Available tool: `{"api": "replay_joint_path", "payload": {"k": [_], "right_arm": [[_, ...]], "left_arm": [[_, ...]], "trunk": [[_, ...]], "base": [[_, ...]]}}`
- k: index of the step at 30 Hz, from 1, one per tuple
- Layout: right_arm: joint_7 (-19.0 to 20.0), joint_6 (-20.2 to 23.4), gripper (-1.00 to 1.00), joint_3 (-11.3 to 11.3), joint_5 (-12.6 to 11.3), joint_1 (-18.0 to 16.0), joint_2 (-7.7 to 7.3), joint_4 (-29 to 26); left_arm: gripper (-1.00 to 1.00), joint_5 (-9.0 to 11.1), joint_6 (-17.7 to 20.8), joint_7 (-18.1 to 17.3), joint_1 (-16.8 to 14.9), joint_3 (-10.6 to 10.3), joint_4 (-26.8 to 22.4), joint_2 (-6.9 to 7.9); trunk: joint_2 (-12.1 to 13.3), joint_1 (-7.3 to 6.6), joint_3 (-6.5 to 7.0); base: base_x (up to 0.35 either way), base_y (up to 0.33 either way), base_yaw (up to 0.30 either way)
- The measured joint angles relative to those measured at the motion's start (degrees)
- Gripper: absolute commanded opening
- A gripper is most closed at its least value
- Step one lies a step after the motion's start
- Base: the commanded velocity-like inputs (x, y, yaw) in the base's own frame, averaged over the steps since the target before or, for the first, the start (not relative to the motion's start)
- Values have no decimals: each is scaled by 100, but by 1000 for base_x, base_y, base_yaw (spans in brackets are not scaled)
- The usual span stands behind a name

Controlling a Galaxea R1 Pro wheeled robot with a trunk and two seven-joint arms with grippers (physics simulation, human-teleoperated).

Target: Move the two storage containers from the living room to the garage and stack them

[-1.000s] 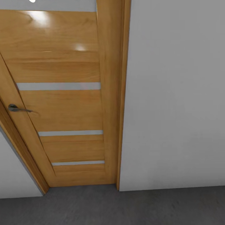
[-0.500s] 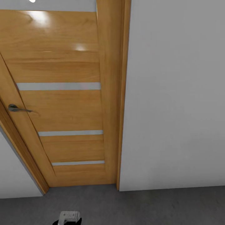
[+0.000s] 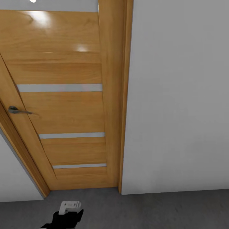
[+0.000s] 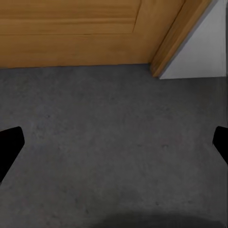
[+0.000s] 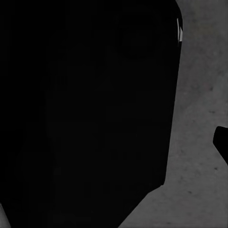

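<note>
the robot faced the garage's orange door [image 3: 60, 95], closed in its frame beside a white wall [image 3: 178, 95], with the grey concrete floor [image 3: 159, 210] running along the base of both. the left gripper [image 4: 114, 147] looked down at bare concrete just in front of the door's foot, its jaws spread wide, the two dark fingertips [image 4: 8, 145] standing far apart with nothing between them. in the head view, part of the left arm [image 3: 65, 214] poked up at the lower edge, below the door. the right wrist view was mostly a large black mass with a strip of speckled floor beside it, and whether the right jaws were spread or pressed together could not be told. neither storage container was visible anywhere, so their place could not be told from here. judging by that, the step in hand was raising the left arm to open the closed door, and doing it well probably meant staying at the door and bringing the left gripper up to its handle.
</note>
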Motion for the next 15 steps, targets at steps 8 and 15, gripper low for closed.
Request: {"api": "replay_joint_path", "payload": {"k": [8, 15], "right_arm": [[3, -1, 100, -4, 0, 1, -6, -3], [4, 0, 100, -3, 2, 1, -8, -93]], "left_arm": [[100, 2, 109, -123, -803, 14, -33, -7], [100, 0, 342, -135, -1704, 18, -35, -12]], "trunk": [[1, 0, 2], [0, 0, 2]], "base": [[0, 0, 0], [0, 0, 0]]}}
